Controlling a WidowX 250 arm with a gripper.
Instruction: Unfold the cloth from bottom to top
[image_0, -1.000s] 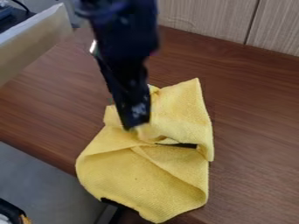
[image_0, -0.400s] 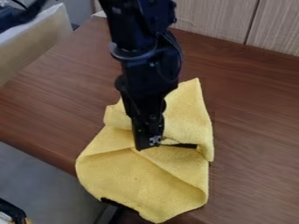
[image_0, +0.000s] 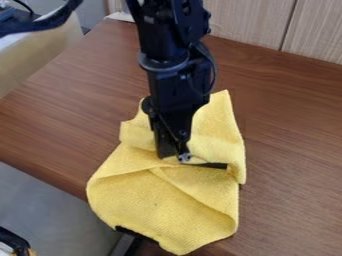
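The folded yellow cloth (image_0: 167, 205) lies under the gripper (image_0: 174, 157), spreading around its tip; whether the gripper is open or closed, I cannot tell.

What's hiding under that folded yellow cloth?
The brown wooden table reaches under the yellow fabric cloth. Something black peeks out at its lower left edge; I can't tell what. The rest underneath is covered, so I can't see it.
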